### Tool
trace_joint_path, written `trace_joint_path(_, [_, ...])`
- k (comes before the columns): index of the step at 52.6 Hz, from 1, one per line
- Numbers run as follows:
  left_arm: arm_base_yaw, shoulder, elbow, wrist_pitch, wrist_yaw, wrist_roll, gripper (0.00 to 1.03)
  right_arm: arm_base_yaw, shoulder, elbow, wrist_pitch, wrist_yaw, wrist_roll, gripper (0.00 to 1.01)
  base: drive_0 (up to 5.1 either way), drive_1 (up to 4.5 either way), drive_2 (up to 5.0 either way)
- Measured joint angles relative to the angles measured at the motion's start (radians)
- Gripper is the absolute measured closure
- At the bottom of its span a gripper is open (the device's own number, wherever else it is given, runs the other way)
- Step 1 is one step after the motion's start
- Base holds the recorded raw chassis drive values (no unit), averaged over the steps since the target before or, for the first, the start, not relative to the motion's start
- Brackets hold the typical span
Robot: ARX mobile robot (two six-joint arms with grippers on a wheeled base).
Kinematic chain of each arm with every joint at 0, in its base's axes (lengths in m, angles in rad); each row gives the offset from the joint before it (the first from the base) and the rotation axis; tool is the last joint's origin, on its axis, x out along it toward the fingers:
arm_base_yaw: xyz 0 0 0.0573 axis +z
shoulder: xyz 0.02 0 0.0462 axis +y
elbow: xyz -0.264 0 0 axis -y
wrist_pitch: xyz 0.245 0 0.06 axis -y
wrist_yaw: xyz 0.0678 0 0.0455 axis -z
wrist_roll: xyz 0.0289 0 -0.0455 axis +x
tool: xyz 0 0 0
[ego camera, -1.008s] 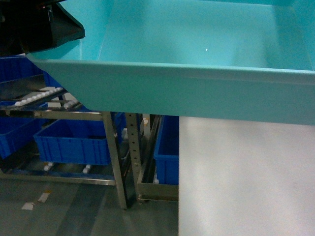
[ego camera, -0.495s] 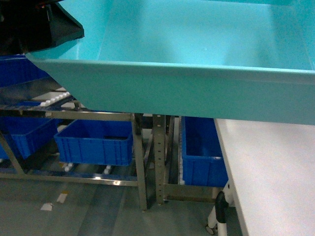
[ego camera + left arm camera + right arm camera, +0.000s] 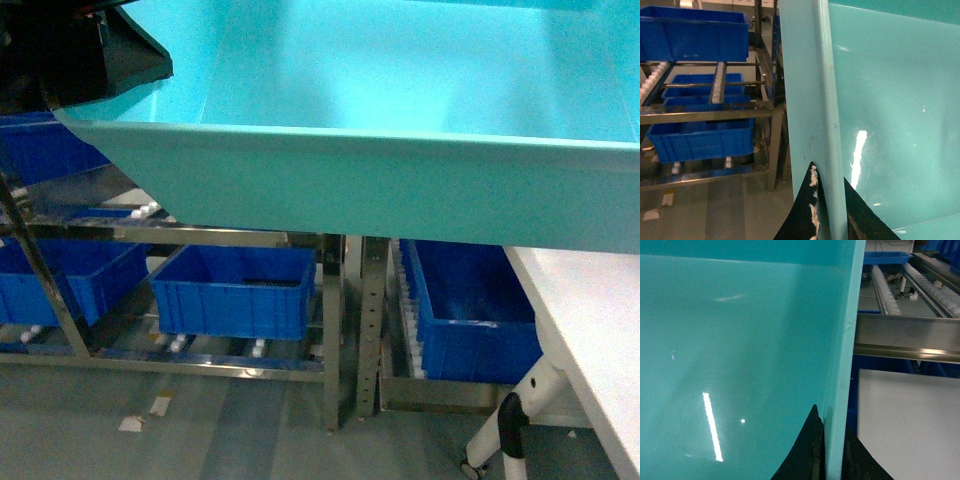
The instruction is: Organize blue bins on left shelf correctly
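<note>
I am carrying the turquoise bin [image 3: 400,150] in the air between both arms; it fills the upper part of the head view, its near wall level across the frame and its inside bare. This is the transport step: the bin is lifted, not yet on the steel roller rack [image 3: 340,330], which stands below and beyond it to the left.

The rack holds dark blue ribbed bins [image 3: 235,290] on its lower level and one more on an upper level in the left wrist view. Roller tracks [image 3: 717,82] beside that upper bin look unoccupied, a likely landing spot, though I cannot see the whole lane.

To the right a white table [image 3: 590,300] sits just beside the rack's upright, so the open room lies leftward. Next I judge the base must square up to the rack, then both arms must ease the bin's far edge over the front rail [image 3: 705,116] without clipping the uprights.

The left gripper [image 3: 827,210] is clamped over the bin's left rim, one finger on each face. The right gripper [image 3: 830,450] pinches the right rim likewise.
</note>
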Motion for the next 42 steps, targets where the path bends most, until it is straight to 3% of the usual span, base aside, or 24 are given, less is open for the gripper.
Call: trace_joint_path(42, [0.0, 0.0, 0.0, -0.002, 0.0, 0.0, 1.01, 0.0, 0.0, 0.0, -0.001, 0.0, 0.0, 0.99, -5.0, 2.43, 2.4])
